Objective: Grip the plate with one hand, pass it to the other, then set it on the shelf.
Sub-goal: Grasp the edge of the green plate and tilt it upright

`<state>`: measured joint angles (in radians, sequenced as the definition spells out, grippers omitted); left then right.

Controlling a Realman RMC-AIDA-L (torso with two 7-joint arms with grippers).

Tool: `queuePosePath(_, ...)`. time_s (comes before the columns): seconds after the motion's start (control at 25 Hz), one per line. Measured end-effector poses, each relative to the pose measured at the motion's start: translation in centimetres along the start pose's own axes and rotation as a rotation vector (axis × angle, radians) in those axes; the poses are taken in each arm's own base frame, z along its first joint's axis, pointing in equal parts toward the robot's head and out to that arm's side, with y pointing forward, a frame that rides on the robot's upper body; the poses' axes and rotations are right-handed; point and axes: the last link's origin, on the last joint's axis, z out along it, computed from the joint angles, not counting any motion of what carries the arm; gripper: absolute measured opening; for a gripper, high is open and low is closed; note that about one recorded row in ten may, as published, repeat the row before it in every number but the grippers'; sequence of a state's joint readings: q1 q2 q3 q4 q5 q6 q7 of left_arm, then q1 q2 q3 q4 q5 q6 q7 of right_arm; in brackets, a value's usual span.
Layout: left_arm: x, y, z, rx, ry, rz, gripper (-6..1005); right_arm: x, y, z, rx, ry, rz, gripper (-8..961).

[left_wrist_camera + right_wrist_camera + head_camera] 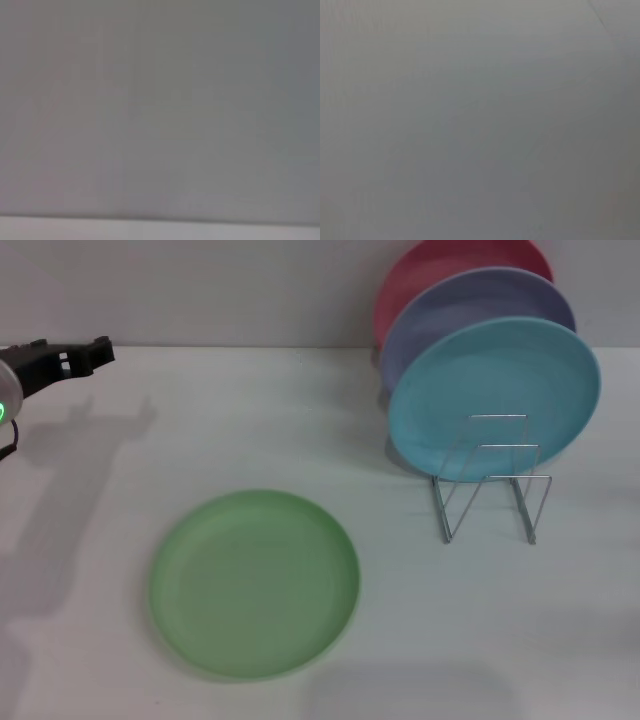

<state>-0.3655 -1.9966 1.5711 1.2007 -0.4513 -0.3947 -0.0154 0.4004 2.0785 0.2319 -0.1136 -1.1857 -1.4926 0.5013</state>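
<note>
None of the steps done: the green plate is seen lying flat on the white table, lower centre-left of the head view, ungripped.
Steps left: gripping, the hand-over, and the setting on the rack are all judged still to come.
Left gripper: held at the upper left edge of the head view, well apart from the plate; nothing is held; the fingers are parted wide.
Right gripper: not shown in any view.
Rack: placed at the right of the head view; the front wire loops are seen free.
Rack contents: a blue plate is stood on edge foremost, a lavender plate behind it, a red plate rearmost.
Wrist views: only blank grey surface is shown.
</note>
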Motion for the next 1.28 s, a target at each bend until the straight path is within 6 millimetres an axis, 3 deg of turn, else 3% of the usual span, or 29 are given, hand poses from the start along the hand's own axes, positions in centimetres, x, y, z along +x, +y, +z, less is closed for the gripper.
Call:
queuePosePath(0.12,1.3,1.0,-0.6,-0.04,-0.104,0.015,797,-0.1,0.1,0.1,-0.004,-0.004,0.0,701)
queuePosePath(0.4,1.9,2.6,-2.0,-0.237,-0.272,-0.01,797,-0.4,0.2,0.5,-0.017,-0.02,-0.007,701)
queuePosePath(0.64,0.9,3.5,-3.8,-0.336,-0.49,0.038,797,-0.5,0.1,0.6,-0.014,-0.025,-0.009,700)
queuePosePath(0.96,-0.8,3.0,-5.7,-0.339,-0.71,0.053,797,-0.9,-0.1,1.1,-0.02,-0.038,-0.049,700)
queuePosePath(1.28,-2.3,2.8,-5.9,-0.321,-0.802,0.044,796,-1.0,0.3,1.8,-0.032,-0.047,-0.066,701)
